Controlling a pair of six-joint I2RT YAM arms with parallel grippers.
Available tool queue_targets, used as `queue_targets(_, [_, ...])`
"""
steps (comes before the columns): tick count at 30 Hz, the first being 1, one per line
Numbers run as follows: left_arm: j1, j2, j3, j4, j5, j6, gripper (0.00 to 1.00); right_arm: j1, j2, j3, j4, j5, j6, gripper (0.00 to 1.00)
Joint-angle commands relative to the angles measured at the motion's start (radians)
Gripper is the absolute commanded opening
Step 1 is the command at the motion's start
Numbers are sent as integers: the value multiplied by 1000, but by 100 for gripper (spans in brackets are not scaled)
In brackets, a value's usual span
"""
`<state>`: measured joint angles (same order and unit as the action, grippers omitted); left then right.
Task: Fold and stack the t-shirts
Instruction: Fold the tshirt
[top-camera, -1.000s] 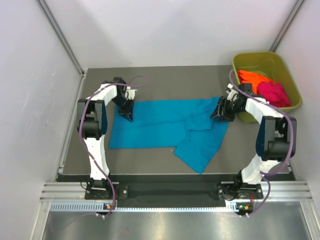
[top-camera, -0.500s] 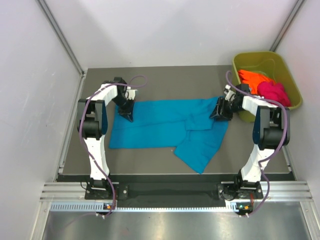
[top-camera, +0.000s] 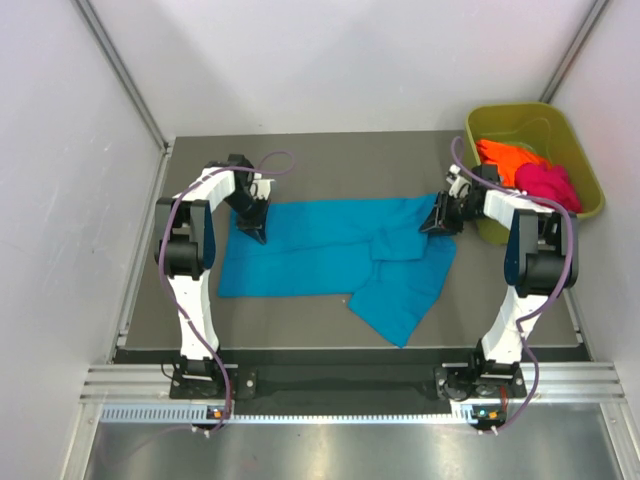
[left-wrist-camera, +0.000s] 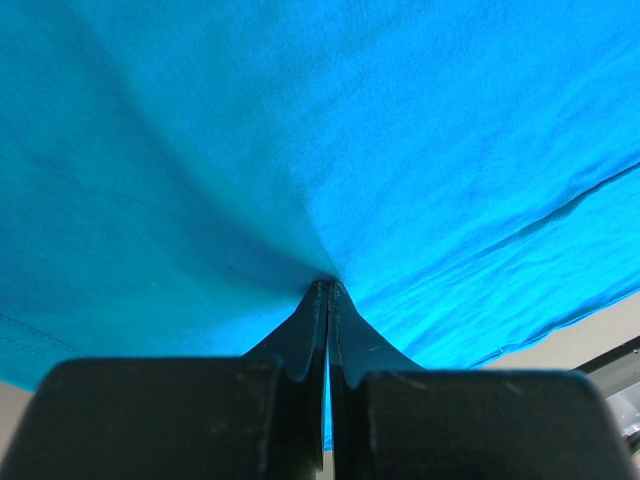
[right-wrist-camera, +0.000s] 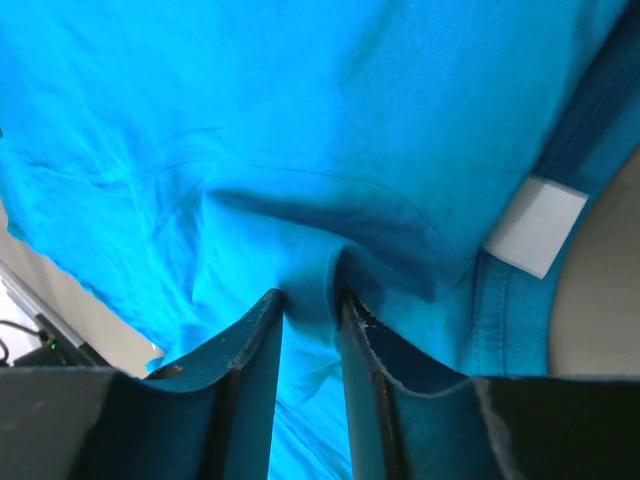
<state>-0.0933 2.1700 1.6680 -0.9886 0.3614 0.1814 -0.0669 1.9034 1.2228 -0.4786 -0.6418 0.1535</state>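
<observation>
Item 1: teal t-shirt (top-camera: 340, 255), one, lying spread at the centre of the table (top-camera: 340, 160), mostly flat. One part is folded over and points toward 5 o'clock. Its white neck label (right-wrist-camera: 535, 225) shows in the right wrist view, just beside the collar band.

Item 2: left gripper (top-camera: 252, 228), at the shirt's 10 o'clock corner. The jaws are pressed tight together, pinching a peak of the teal cloth (left-wrist-camera: 328, 290).

Item 3: right gripper (top-camera: 440, 220), at the shirt's 2 o'clock edge near the collar. The jaws are closing on a raised ridge of the cloth (right-wrist-camera: 310, 298).

Item 4: orange t-shirt (top-camera: 505, 158) and magenta-pink t-shirt (top-camera: 545, 187), both crumpled and touching inside the olive-green tub (top-camera: 520, 118). The tub sits at the table's 2 o'clock corner, just beyond the right gripper.
</observation>
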Motion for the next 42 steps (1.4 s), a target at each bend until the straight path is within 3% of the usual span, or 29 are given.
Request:
queue_targets(1, [-5,-18,15,-4,-10,4,0,-13,-44,-48,-23,-47,0,29])
queue_targets(3, [-5,-15,19,-4,-3,3,0,-10,-58,-65,-23,-47,1,28])
queue_targets(8, [-5,-15,22,-1,2,3,0,-8,-107,-88,-37,-36,-15,12])
queue_targets(25, [-5,-58,-10,30,16,-19,0,-19,-136,-13,-135,53,-37,8])
queue_targets(27, [-5,-65,-17,33,13,-19,0,-19,-138,-2,-135,63,-34,12])
queue_targets(28, [-5,-67,-22,37,11,-19,0,-19,-141,0,-132,74,-25,30])
queue_targets(29, [-5,-67,-24,38,13,-20,0,-19,-141,0,-130,86,-22,36])
queue_targets(32, [-6,-73,-28,36,14,-23,0,-22,-142,-11,-121,61,-32,45])
queue_targets(42, [-5,-91,-39,30,2,-19,0,-70,-173,-117,-98,-5,-80,45])
